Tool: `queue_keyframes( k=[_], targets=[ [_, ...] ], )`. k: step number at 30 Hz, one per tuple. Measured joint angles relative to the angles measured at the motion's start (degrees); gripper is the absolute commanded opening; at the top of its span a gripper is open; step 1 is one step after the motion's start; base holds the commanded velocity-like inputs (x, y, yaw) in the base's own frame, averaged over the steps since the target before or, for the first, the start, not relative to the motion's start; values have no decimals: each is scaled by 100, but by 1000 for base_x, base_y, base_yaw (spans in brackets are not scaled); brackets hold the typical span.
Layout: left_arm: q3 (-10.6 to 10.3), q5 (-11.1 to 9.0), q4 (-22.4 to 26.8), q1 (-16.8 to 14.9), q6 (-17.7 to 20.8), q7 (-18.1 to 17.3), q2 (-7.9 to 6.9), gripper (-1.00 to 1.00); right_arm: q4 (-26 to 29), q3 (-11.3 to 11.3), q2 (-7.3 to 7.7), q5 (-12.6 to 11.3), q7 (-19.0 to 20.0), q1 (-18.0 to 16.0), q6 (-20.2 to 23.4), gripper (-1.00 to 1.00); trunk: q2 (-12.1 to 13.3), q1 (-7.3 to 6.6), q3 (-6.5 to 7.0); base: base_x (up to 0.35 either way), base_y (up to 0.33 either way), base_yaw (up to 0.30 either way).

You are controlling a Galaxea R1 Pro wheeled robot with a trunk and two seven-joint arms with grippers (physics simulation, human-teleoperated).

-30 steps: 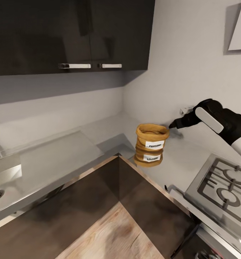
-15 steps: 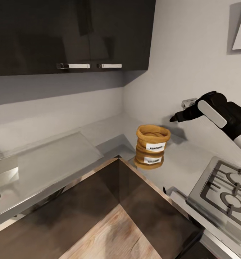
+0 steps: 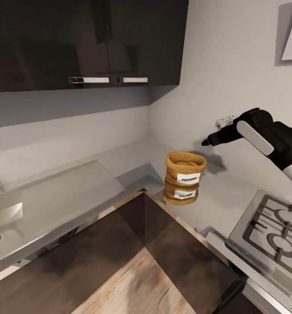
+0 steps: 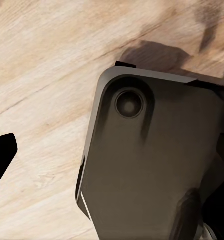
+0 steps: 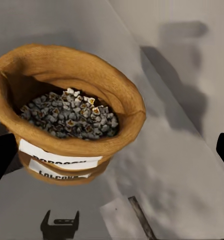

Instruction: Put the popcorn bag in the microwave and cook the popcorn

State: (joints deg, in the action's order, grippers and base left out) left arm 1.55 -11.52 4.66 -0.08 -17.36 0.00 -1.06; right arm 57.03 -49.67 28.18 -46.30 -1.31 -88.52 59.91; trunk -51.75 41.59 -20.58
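Popcorn bag (image 3: 185,171) stands upright on the pale glossy surface (image 3: 233,192), near the inside corner, w/ its reflection below it. Mouth is open; label faces the robot.

Right gripper (image 3: 205,142) hangs above and just behind the bag's far rim, not touching, pointing toward the corner. Jaws look spread: right wrist view has dark finger tips at both picture edges w/ the bag (image 5: 66,115) between, nothing pinched. Left jaws: can't tell; left wrist view has wooden floor (image 4: 41,75) and a dark part of the robot's body (image 4: 147,165).

Step in hand, prob.: reach for the bag, pre-grasp. Next move needs a descent so the jaws straddle the rolled rim or body, then close gently since the paper sack likely crushes.

Right wrist view gives the dark and pale kernels (image 5: 66,115) inside, popped; head view doesn't resolve them. Head view adds the gas hob (image 3: 272,226), sink (image 3: 2,226) and dark wall cupboards (image 3: 85,43).
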Motion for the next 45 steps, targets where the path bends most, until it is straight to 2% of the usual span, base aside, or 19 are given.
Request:
queue_keyframes(
  k=[5,9,12,15,17,21,30,34,38,45],
  targets=[
    [0,0,-1,0,-12,0,0,100,169,-23,-2,-4,3,-2,0,100,0,0,0,0,0,0],
    [7,-3,-4,0,-254,2,0,100,187,-33,-9,-8,14,-3,0,100,0,0,0,0,0,0],
    [8,-4,-5,0,-296,4,0,100,189,-68,-8,-10,18,-4,0,100,0,0,0,0,0,0],
    [8,-4,-8,0,-306,7,0,100,210,-293,-6,-11,16,-4,0,100,0,0,0,0,0,0],
    [8,-4,-8,0,-307,6,0,100,508,-355,-3,-22,13,-2,0,100,0,0,0,0,0,0],
    [8,-2,-5,0,-308,4,0,100,979,-368,-2,-20,11,-1,-1,100,-1,-2,0,121,0,0],
    [-14,15,-11,0,-316,7,0,100,1076,-377,7,-75,11,-1,0,100,0,-2,0,146,0,0],
    [-16,17,-11,0,-317,2,0,100,1270,-686,16,-113,-1,-1,0,100,0,0,0,40,0,0],
    [-16,17,-11,0,-319,5,0,100,1344,-777,152,-99,-47,1,0,100,0,0,0,4,0,0],
    [-16,17,-11,0,-319,5,0,100,1270,-798,662,-129,-222,-1,2,100,0,0,0,0,0,0]
  ],
)
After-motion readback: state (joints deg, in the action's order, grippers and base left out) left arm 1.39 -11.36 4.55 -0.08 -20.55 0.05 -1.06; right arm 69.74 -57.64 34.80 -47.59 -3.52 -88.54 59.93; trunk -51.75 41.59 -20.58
